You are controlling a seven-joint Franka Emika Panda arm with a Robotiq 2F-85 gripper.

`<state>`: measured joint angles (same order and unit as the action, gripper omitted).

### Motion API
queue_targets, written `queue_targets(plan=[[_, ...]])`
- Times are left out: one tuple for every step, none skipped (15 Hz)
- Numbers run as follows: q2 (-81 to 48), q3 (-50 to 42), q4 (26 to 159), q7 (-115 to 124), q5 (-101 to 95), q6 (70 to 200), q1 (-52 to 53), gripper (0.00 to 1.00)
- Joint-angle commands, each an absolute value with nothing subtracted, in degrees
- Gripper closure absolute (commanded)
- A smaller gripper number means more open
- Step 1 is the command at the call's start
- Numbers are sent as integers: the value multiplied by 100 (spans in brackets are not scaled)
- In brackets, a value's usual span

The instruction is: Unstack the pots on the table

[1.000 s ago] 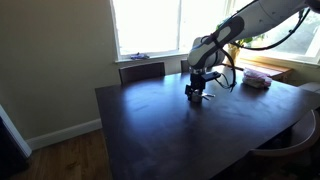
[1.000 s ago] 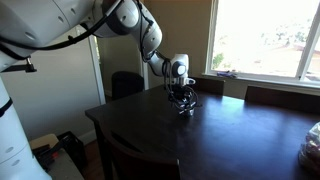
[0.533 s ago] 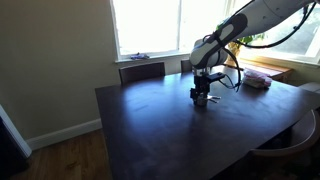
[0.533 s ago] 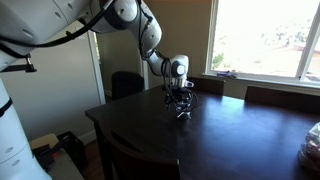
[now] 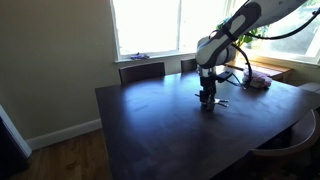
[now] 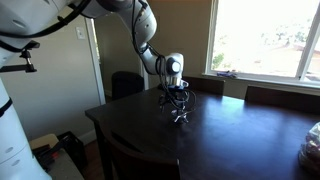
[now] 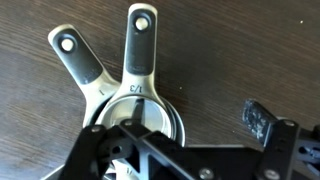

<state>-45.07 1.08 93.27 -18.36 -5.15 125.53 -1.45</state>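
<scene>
On the table (image 5: 150, 130), the gripper (image 5: 207, 97) sits over stacked pots (image 7: 140, 75), handles at 11 and 12 o'clock; its jaws are open

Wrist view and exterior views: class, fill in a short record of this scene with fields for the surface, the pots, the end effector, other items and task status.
surface: dark brown glossy table
pots: grey metal pots, nested in one stack, two handles fanned apart
end effector: end effector pointing down directly over the stack; open
other item: pinkish folded item near the window side, apart from the pots
task status: not yet unstacked
</scene>
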Motion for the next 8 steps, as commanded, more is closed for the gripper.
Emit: queue_targets(plan=[[-3859,183,10245,-1967,-699,12786,-198,0],[-3799,193,10341,-1988,-715,12796,-201,0],[-3733,203,10432,-2009,-727,12855,-203,0],[-3681,199,10507,-2000,-749,12937,-191,0],[-3592,219,10571,-1972,-727,13130,-194,0],[-3526,210,10642,-1927,-742,13314,-176,0],[-3463,193,10673,-1866,-768,13487,-142,0],[-3405,161,10693,-1799,-812,13620,-101,0]])
